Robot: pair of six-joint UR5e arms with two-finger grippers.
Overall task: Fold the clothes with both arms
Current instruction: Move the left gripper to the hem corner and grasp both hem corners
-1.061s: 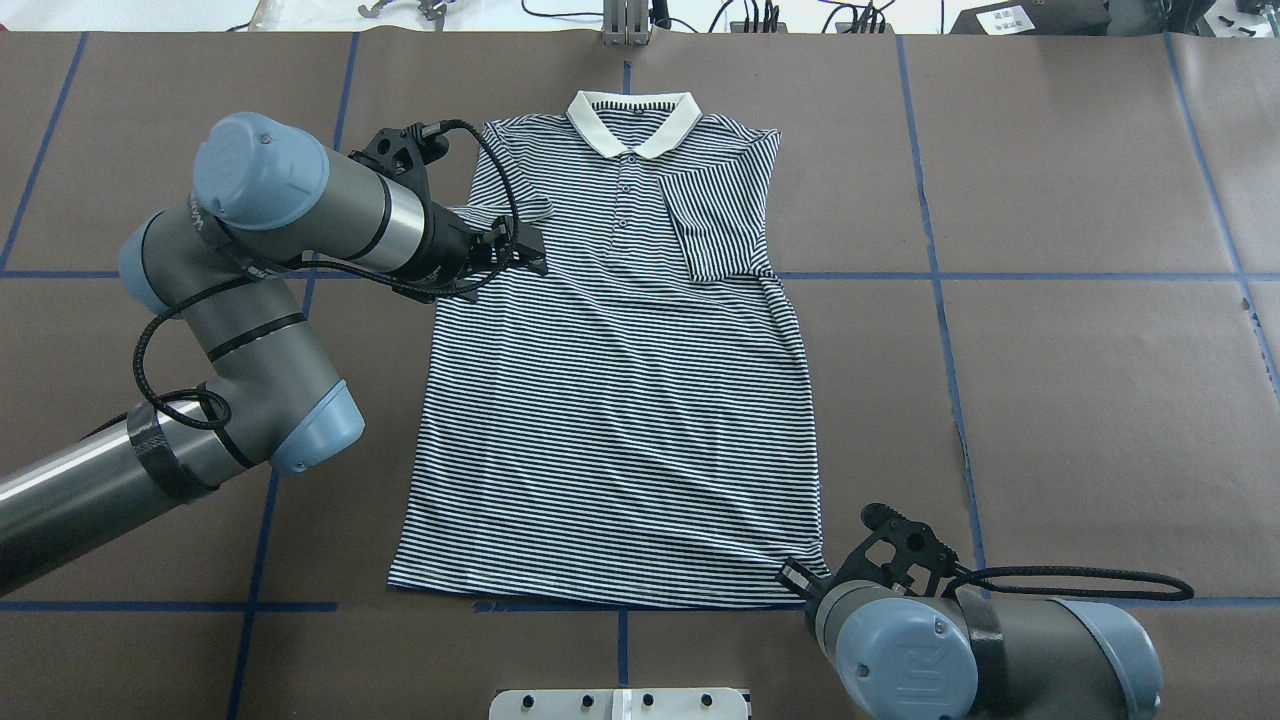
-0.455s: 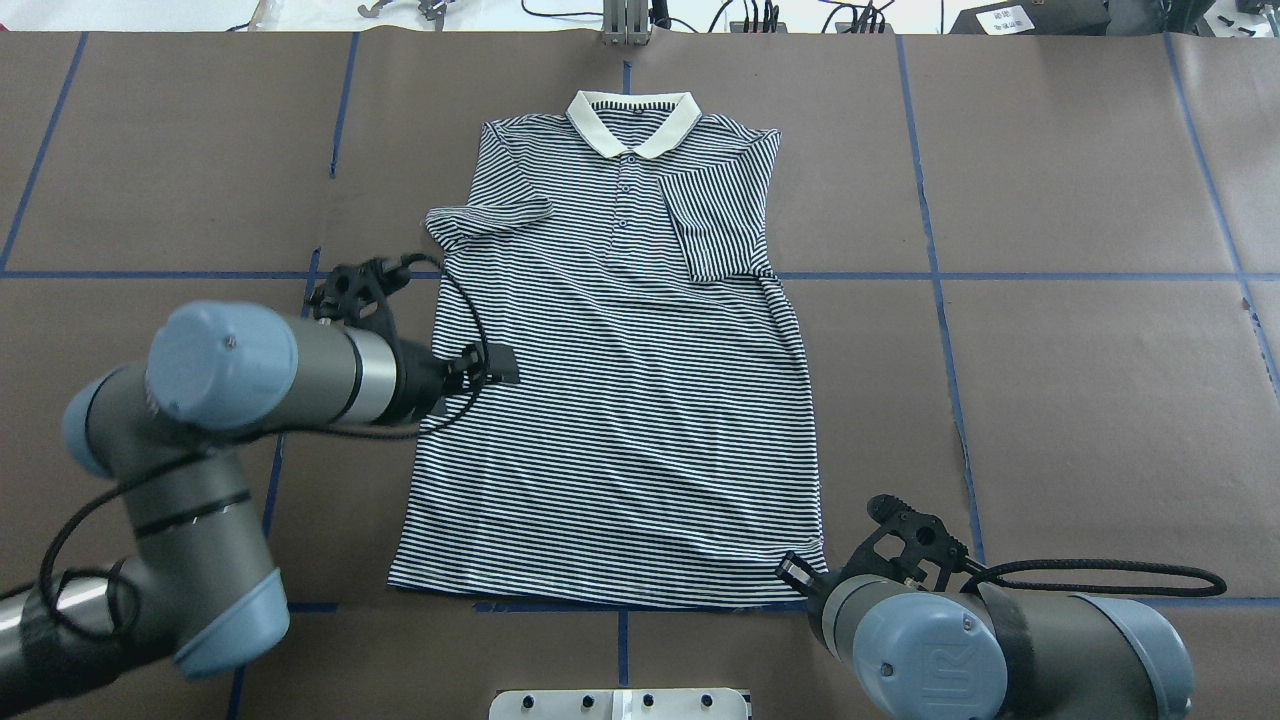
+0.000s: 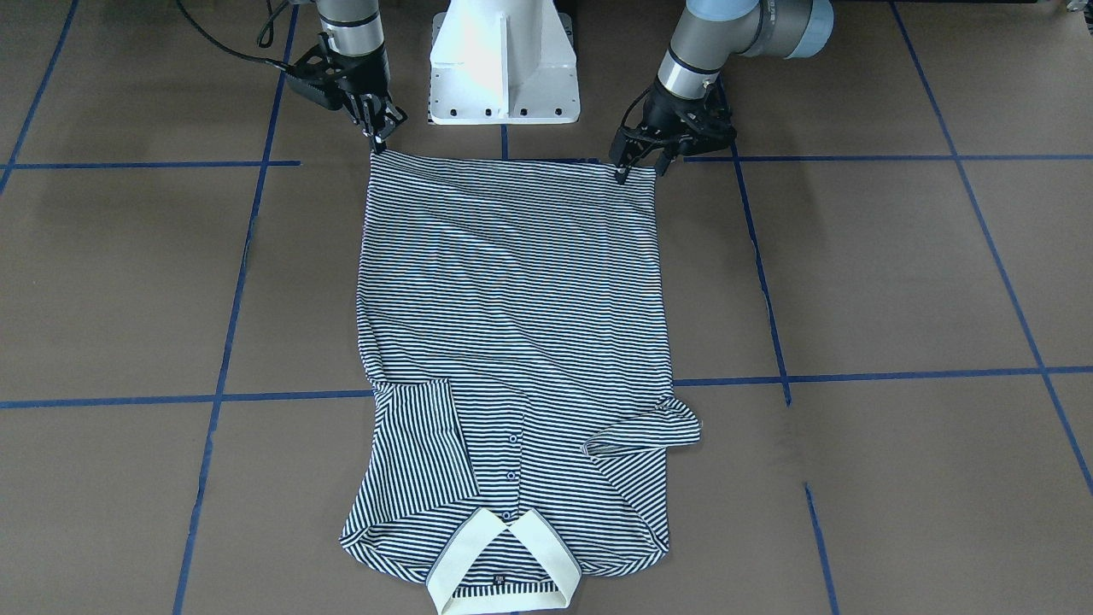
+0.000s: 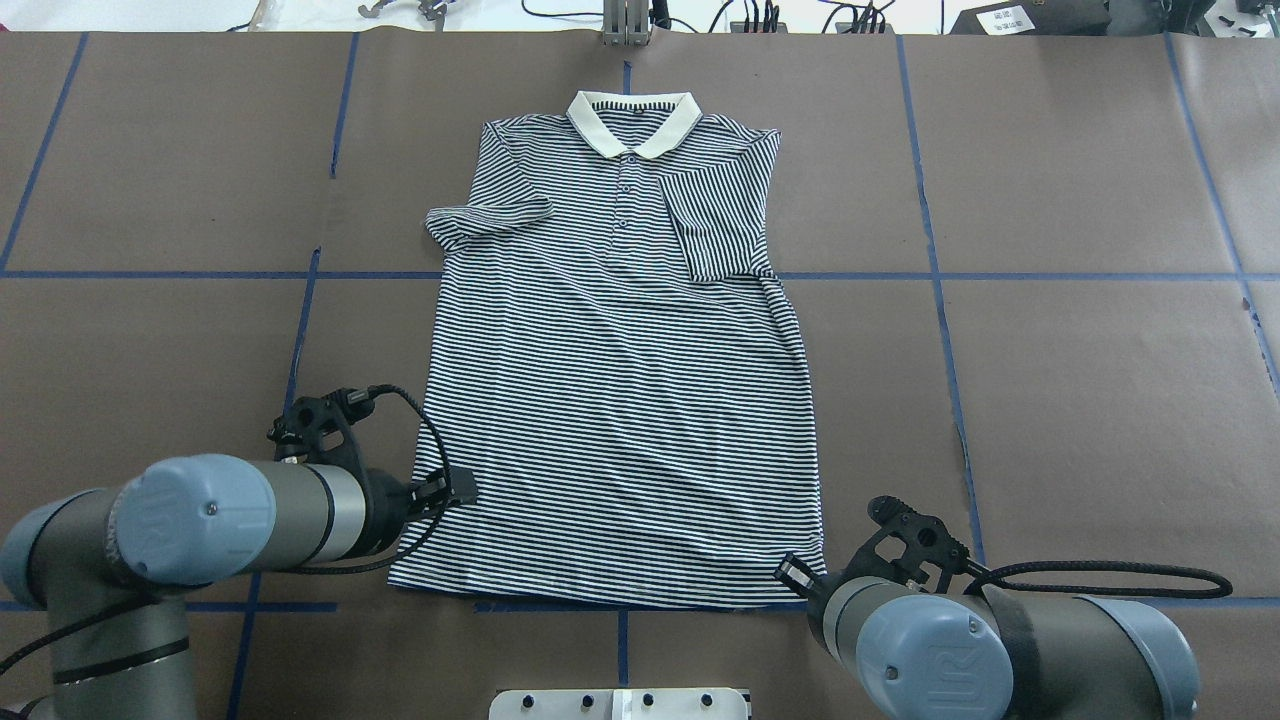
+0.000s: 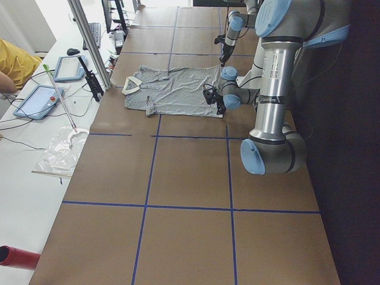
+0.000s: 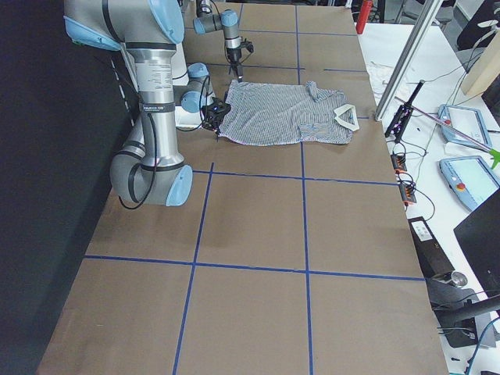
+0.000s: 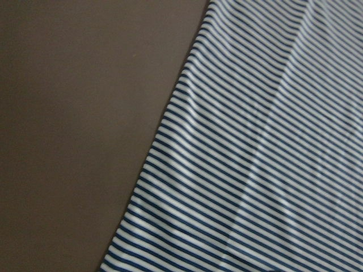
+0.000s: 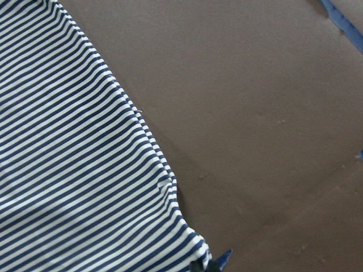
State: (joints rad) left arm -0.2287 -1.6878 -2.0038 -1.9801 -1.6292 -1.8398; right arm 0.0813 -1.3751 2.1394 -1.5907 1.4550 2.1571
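Observation:
The striped polo shirt lies flat on the brown table, cream collar far from me and both sleeves folded inward. My left gripper hovers over the shirt's left side edge just above the hem corner. In the front view this left gripper shows its fingers spread, open and holding nothing. My right gripper sits at the hem's right corner. Seen from the front, the right gripper has its fingertips closed together on that corner. The left wrist view shows only striped cloth beside bare table.
The white pedestal base stands just behind the hem, between the two arms. Blue tape lines cross the brown table cover. Tablets and cables lie on a side bench, where a person's yellow sleeve shows.
My left arm has swung from the folded left sleeve down the shirt's left side to the hem. The sleeve stays folded in. The right arm has hardly moved.

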